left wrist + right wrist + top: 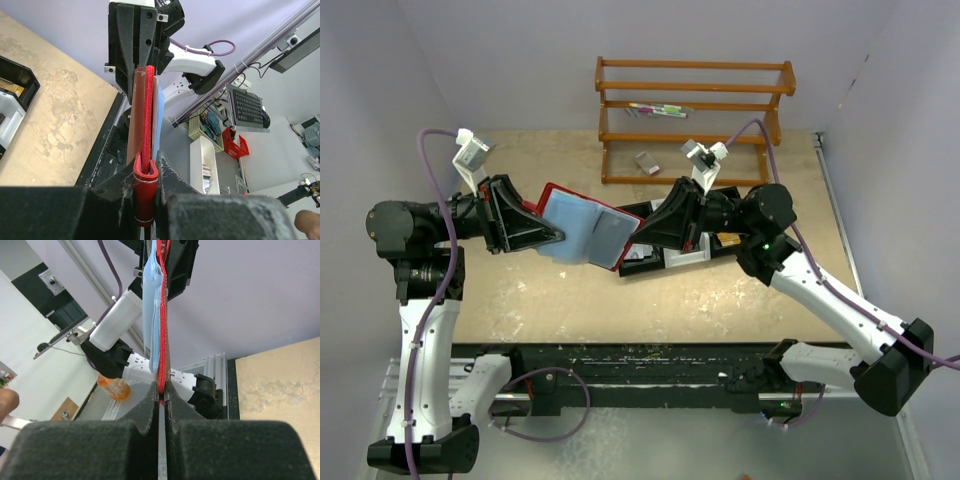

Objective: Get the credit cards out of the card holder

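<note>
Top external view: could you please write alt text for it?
Two robot arms hold an open red card holder in the air between them: the left claw grips its left edge, the right claw pinches its right edge. Below lies a black-and-white tray; a wooden rack stands behind.

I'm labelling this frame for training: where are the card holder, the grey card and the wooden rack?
card holder (148, 125): left wrist view, red folded edge.
grey card (610, 236): top external view, flat face.
wooden rack (720, 88): top external view, an upper rail.
</note>
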Available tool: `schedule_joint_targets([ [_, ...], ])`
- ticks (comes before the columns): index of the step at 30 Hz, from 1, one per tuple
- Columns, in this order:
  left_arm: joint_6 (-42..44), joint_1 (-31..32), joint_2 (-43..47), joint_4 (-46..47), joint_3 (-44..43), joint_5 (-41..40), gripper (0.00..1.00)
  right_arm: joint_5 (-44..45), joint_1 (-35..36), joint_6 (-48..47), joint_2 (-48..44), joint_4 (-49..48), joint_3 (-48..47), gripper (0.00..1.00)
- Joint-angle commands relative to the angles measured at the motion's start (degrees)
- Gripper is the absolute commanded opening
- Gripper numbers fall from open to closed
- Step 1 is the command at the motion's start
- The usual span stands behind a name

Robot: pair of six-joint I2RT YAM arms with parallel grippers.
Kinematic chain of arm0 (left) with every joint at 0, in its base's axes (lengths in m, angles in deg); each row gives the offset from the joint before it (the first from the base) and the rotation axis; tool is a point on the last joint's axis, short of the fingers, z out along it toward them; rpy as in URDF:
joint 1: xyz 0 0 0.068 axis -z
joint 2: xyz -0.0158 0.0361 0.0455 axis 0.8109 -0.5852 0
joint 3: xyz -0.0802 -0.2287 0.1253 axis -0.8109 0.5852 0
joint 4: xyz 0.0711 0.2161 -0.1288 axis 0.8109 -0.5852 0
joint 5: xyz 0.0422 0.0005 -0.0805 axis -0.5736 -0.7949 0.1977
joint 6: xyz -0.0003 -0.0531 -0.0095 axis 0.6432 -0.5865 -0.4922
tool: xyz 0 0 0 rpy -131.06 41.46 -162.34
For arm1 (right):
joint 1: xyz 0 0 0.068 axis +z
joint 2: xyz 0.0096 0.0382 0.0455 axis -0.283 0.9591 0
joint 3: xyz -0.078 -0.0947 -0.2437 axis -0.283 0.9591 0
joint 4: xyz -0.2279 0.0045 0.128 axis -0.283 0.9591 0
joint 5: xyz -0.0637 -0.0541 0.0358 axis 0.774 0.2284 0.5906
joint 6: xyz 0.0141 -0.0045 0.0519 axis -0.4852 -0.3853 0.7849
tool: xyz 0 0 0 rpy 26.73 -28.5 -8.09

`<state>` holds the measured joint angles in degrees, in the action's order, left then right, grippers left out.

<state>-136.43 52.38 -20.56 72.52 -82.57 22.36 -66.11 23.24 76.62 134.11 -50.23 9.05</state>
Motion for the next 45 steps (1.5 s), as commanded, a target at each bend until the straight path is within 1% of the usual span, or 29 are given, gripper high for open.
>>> schedule_joint_targets([
  [1, 1.6, 0.3, 0.0, 0.8, -0.5, -0.6, 0.00, 0.7, 0.0, -0.2, -1.2, -3.9, -3.6, 0.00],
  [6, 1.3, 0.3, 0.0, 0.8, -0.6, -0.9, 0.00, 0.4, 0.1, -1.2, -1.4, -3.3, -3.8, 0.00],
  [12, 1.0, 0.3, -0.3, 0.9, -0.7, -1.0, 0.00, -1.0, 0.2, -0.2, -2.5, -6.9, -3.3, 0.00],
  [14, 1.5, 0.3, -0.2, 0.8, -0.3, -1.3, 0.00, 1.1, 0.3, -1.7, -2.1, -2.6, -4.3, 0.00],
  [17, 2.6, 0.3, 0.2, 0.8, 0.3, -1.5, 0.00, 6.1, 0.6, -7.6, -0.2, 10.8, -8.5, 0.00],
  [22, 3.2, 0.3, 0.4, 0.5, 0.2, -1.2, 0.00, 14.5, 1.5, -12.3, 1.8, 20.9, -11.0, 0.00],
  [23, 3.3, 0.3, 0.5, 0.6, 0.1, -1.1, 0.00, 15.8, 1.6, -12.7, 1.9, 21.5, -11.1, 0.03],
  [25, 3.3, 0.3, 0.7, 0.5, 0.0, -0.9, 0.00, 17.3, 1.7, -12.8, 1.9, 21.8, -11.1, 0.05],
  [26, 3.3, 0.3, 0.7, 0.5, 0.0, -0.9, 0.00, 18.2, 1.6, -12.9, 2.0, 22.3, -11.3, 0.09],
  [27, 3.4, 0.3, 0.7, 0.4, -0.1, -0.8, 0.00, 19.2, 1.6, -13.0, 2.1, 23.2, -11.5, 0.16],
  [30, 3.5, 0.3, 0.7, 0.5, -0.3, -0.7, 0.00, 19.8, 1.7, -12.9, 2.6, 24.2, -12.1, 0.24],
  [31, 3.7, 0.3, 0.7, 0.4, -0.2, -0.7, 0.00, 19.1, 1.6, -12.2, 2.7, 23.2, -11.9, 0.31],
  [32, 3.7, 0.3, 0.7, 0.4, -0.2, -0.7, 0.00, 18.0, 1.6, -11.4, 2.8, 22.2, -11.6, 0.35],
  [38, 3.7, 0.3, 0.6, 0.3, -0.6, -0.4, 0.00, 10.6, 1.7, -6.8, 2.0, 10.6, -7.9, 0.57],
  [43, 3.8, 0.3, 0.6, 0.1, -1.0, -0.5, 0.00, 8.7, 1.7, -6.9, 1.0, 9.5, -6.6, 0.63],
  [45, 3.8, 0.3, 0.5, 0.1, -1.0, -0.8, 0.00, 7.4, 1.7, -6.4, 0.9, 8.7, -6.5, 0.63],
])
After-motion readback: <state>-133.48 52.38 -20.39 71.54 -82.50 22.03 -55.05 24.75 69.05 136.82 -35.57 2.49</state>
